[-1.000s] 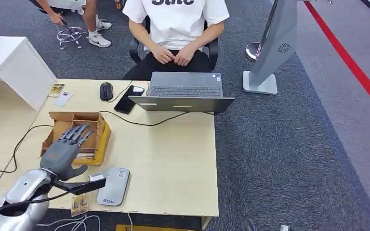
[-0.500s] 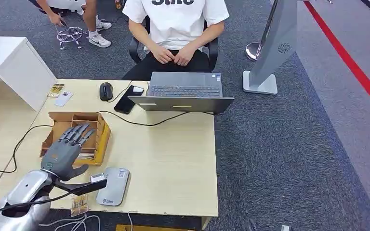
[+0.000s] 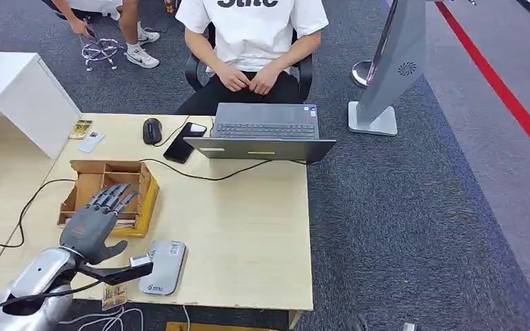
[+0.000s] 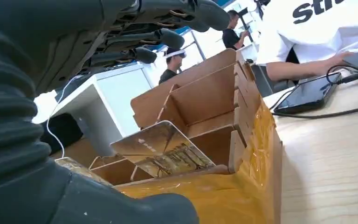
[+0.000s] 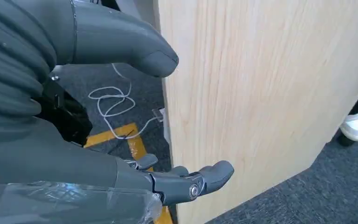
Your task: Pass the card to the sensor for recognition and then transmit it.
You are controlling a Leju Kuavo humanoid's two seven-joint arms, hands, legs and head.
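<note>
The left hand [image 3: 95, 222] has eased slightly toward the counter's [image 3: 248, 221] near edge since a second ago, fingers [image 3: 114, 196] spread over the cardboard box [image 3: 136, 174], holding nothing. Right of the box the wood lies bare. A gold-printed card [image 4: 161, 149] leans tilted in a near compartment. The right hand [image 5: 121, 140], fingers apart, hangs beside the counter's side panel.

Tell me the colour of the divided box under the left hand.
Brown cardboard box with yellow tape on its side, clearest in the left wrist view.
</note>
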